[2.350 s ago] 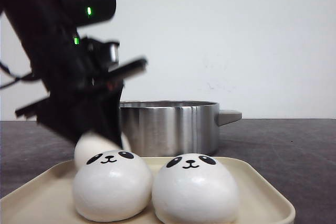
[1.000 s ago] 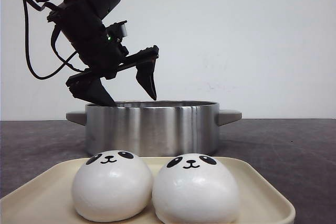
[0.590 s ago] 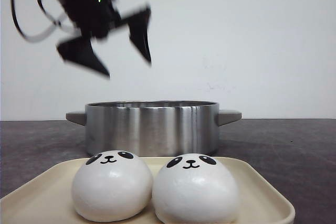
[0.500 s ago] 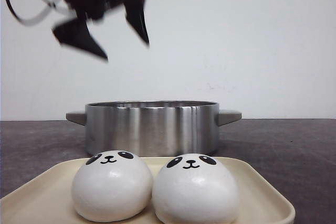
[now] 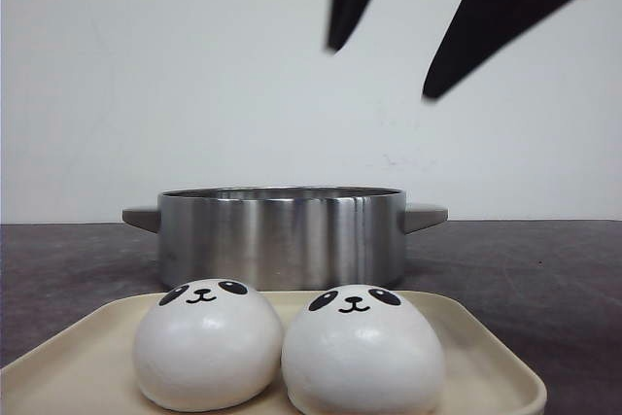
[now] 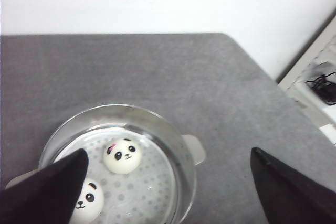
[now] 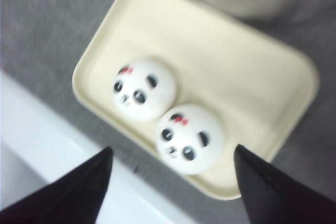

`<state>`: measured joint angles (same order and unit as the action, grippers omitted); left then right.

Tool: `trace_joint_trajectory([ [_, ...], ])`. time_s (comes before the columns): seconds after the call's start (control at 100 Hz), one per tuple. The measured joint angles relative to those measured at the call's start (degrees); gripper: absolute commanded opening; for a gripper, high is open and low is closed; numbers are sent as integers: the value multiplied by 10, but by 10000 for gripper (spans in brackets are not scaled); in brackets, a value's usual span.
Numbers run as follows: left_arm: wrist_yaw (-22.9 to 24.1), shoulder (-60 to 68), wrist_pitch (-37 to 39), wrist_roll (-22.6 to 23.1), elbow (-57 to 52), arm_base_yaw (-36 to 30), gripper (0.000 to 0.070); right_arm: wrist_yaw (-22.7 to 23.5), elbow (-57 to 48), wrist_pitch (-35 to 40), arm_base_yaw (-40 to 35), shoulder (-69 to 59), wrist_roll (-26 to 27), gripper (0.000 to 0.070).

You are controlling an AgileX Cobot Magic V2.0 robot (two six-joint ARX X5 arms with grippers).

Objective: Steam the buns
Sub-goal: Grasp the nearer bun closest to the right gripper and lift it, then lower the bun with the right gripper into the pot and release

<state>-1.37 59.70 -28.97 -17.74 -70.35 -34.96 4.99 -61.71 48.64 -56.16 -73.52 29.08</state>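
Two panda buns on cream tray, two more in steel pot behind it; R gripper spread wide above tray, L gripper also spread, both empty.

No text, label, brand, number or sign can be read in any view; the only markings are the black panda faces printed on the buns, two on the cream tray and two in the steel pot, some with a small pink or red mark above one eye
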Motion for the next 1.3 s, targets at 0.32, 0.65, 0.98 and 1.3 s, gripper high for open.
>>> trace_joint_trajectory([
  [0.32,0,-21,-39,0,0,-3,590,10,0,-10,-12,-162,-1,484],
  [0.65,0,-21,-60,0,0,-3,590,12,1,-37,-12,-223,-3,14],
  [0.98,0,-21,-76,0,0,-3,590,-57,-72,10,-10,-144,-13,12],
  [1.3,1,-21,-82,0,0,-3,590,-118,-222,-99,81,-116,-98,10],
])
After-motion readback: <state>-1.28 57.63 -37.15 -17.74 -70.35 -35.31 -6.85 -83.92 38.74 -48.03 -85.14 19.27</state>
